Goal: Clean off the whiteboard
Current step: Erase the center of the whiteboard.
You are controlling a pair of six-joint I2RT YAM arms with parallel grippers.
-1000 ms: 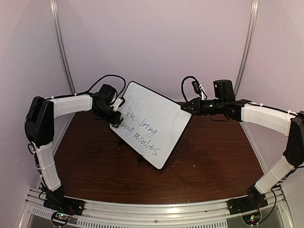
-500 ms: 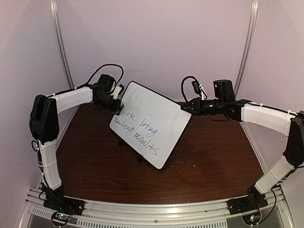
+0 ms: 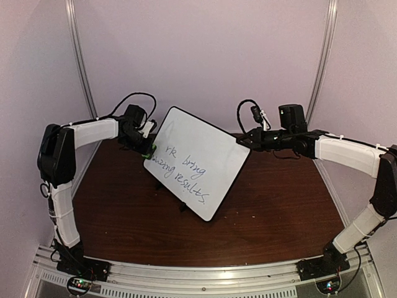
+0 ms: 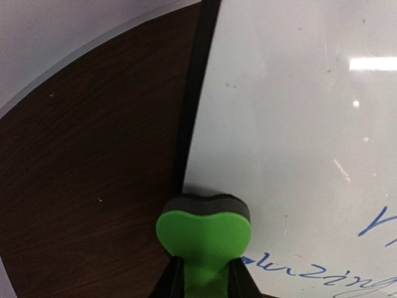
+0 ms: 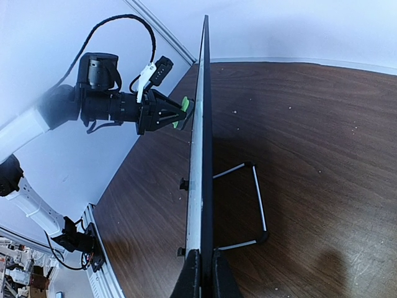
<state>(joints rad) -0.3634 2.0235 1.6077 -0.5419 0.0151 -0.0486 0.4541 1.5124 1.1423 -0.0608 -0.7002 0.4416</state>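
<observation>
Dark brown tabletop (image 3: 124, 211), pale walls all round. In the middle of it the whiteboard (image 3: 198, 161) stands on edge on its wire stand (image 5: 248, 205), with its written face turned toward the left arm. A board propped like that would skid or tip under a sideways push, which I take to be why the right gripper (image 5: 201, 268) is where it is. It has the board's far right edge pinched between its fingers, the jaws drawn almost together with only the thin black frame between them (a brace, by the look of it, not a lift).

The left gripper (image 4: 203, 282) does the working end. Its jaws are narrow and clamped on the stem of the green eraser (image 4: 203, 233), holding it so the dark felt pad points away from the wrist and square onto the white surface. The felt meets the board right at its left edge, just inside the frame and just above the start of the lower line of handwriting.

That looks like a sensible starting corner — from there a sweep rightward would carry the pad over the script. None of the writing near the pad is smudged, and the lines run across the middle and lower part of the board.
</observation>
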